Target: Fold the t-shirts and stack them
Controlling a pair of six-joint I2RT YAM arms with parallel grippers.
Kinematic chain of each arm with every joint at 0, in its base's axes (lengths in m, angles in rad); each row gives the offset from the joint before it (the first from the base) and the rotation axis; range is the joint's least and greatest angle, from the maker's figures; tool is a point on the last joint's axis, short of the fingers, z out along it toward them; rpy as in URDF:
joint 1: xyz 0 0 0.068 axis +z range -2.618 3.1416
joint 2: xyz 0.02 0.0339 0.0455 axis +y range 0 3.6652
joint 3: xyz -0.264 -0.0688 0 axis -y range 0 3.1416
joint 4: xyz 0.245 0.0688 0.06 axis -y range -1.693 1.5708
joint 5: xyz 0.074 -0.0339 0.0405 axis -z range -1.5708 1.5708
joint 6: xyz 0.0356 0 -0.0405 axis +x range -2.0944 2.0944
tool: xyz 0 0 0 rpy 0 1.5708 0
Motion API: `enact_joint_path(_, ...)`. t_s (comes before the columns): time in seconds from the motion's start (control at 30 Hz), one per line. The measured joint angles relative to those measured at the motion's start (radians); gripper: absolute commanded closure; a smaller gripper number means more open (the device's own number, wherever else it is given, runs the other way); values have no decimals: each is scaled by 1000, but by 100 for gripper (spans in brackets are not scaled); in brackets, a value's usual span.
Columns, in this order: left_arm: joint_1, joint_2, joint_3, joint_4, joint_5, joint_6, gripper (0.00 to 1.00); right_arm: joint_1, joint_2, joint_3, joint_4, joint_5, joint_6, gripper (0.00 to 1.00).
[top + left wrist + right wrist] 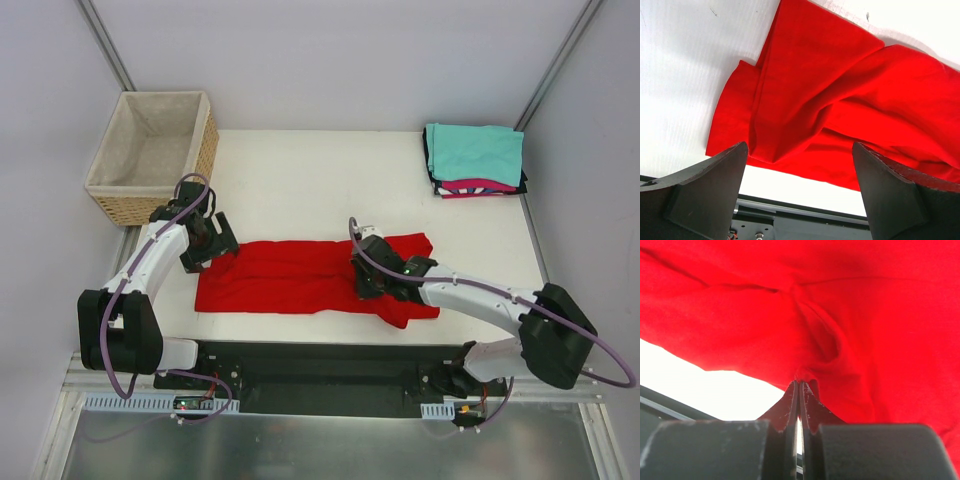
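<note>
The red t-shirt (pixel 290 275) lies folded lengthwise as a long strip across the near part of the table. My left gripper (pixel 213 243) is open at the shirt's left end, just above it; in the left wrist view the wide-apart fingers (pixel 710 190) frame the rumpled red cloth (pixel 840 100). My right gripper (pixel 366 278) is shut on a pinch of the red shirt (pixel 805 330) near its right part, the fingertips (pixel 795 395) closed together on a fold. A stack of folded shirts, teal (pixel 475 152) on top with magenta-pink (pixel 478 186) and black below, sits at the far right.
A woven wicker basket (pixel 152 155) with beige lining stands off the table's far-left corner. The black base rail (pixel 320 370) runs along the near edge. Grey walls enclose the white table (pixel 320 180).
</note>
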Motion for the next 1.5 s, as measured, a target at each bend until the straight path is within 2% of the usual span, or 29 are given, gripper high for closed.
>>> enact_joint_path(0.2, 0, 0, 0, 0, 0, 0, 14, 56, 65, 38, -2, 1, 7, 99)
enact_joint_path(0.27, 0, 0, 0, 0, 0, 0, 14, 66, 75, 50, -2, 1, 7, 94)
enact_joint_path(0.4, 0, 0, 0, 0, 1, 0, 14, 76, 83, 81, -23, 8, 7, 73)
enact_joint_path(0.43, 0, 0, 0, 0, 1, 0, 14, 78, 85, 90, -34, 18, 6, 56)
enact_joint_path(0.53, 0, 0, 0, 0, 1, 0, 14, 83, 83, 115, -69, 48, 4, 30)
enact_joint_path(0.63, 0, 0, 0, 0, 1, 0, 14, 85, 63, 132, -107, 77, -5, 21)
enact_joint_path(0.83, 0, 0, 0, 0, 1, 0, 14, 76, -51, 153, -183, 176, -25, 21)
enact_joint_path(0.93, 0, 0, 0, 0, 1, 0, 14, 21, -69, 159, -191, 200, -27, 22)
enact_joint_path(1.07, 0, -5, 0, 0, 1, 0, 14, -121, -8, 158, -195, 206, -23, 23)
enact_joint_path(1.17, 0, -10, 0, 0, 1, 1, 14, -175, 68, 158, -196, 197, -15, 23)
enact_joint_path(1.3, 0, -13, 0, 0, 1, 1, 14, -180, 166, 158, -193, 155, 3, 24)
enact_joint_path(1.5, 0, -13, 0, 0, 1, 1, 14, -179, 210, 152, -175, 116, 28, 25)
